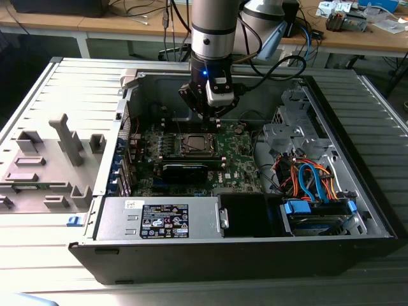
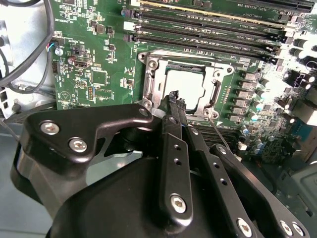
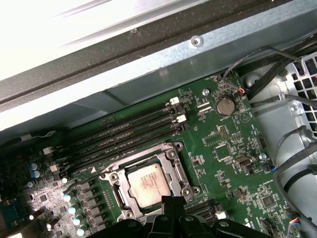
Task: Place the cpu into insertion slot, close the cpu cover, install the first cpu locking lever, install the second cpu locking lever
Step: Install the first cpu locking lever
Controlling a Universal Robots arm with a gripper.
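Note:
The cpu lies flat in the insertion slot on the green motherboard, its silver-grey top showing. The cpu cover lies down around it as a silvery frame with a square window. In the exterior view the socket with the cpu sits mid-board, and my gripper hangs just above its far edge. In both wrist views the black fingers are pressed together, shut on nothing, with the gripper tip at the cover's rim. A thin lever rod runs off one socket corner beside the fingers.
Long black memory slots run beside the socket, close under the case wall. A black card lies on the socket's near side. The power supply and a cable bundle fill the case front and right. A grey fixture tray stands outside.

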